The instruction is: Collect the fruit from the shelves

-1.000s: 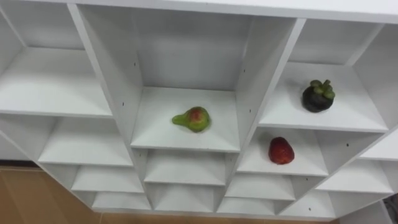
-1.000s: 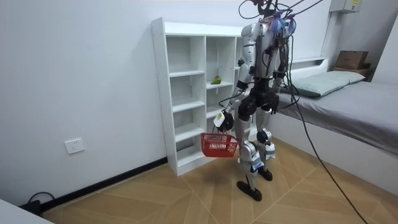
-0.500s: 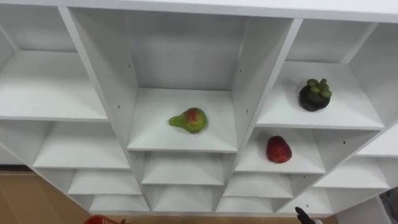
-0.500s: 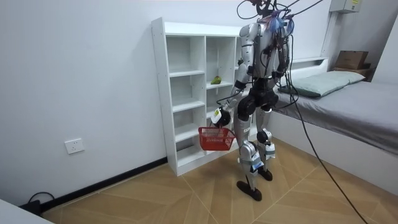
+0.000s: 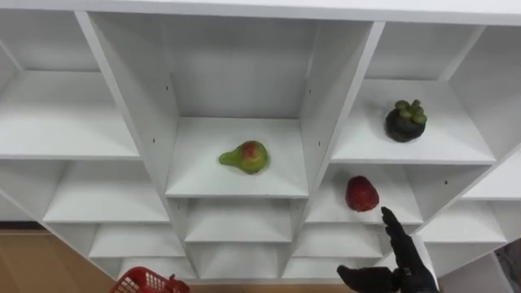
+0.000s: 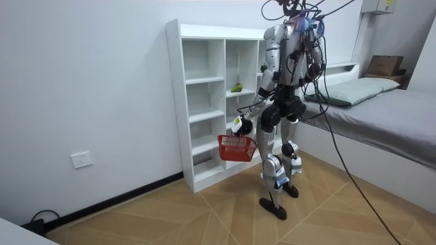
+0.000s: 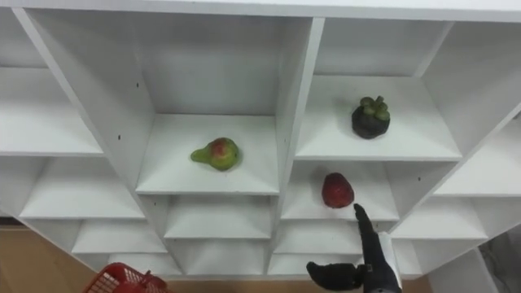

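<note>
A green-red pear [image 5: 244,156] lies in the middle cell of the white closet [image 5: 317,106]. To its right, a dark mangosteen [image 5: 404,121] sits in the upper right cell. A red fruit [image 5: 361,194] rests in the cell below that. My right hand [image 5: 404,259] is open, its fingers pointing up just below and right of the red fruit, apart from it. A red basket [image 5: 146,282] shows its rim at the lower left. In the room view the basket [image 6: 237,147] hangs from my left hand [image 6: 238,126], which is shut on its handle.
I stand facing the closet [image 6: 204,102] by the white wall. Behind me is a bed [image 6: 381,109]. The other cells hold nothing, and the floor [image 6: 170,218] is wooden.
My right hand has risen into the eye view from the lower right, towards the red fruit. The basket has lifted a little, so its rim now shows at the lower left.
</note>
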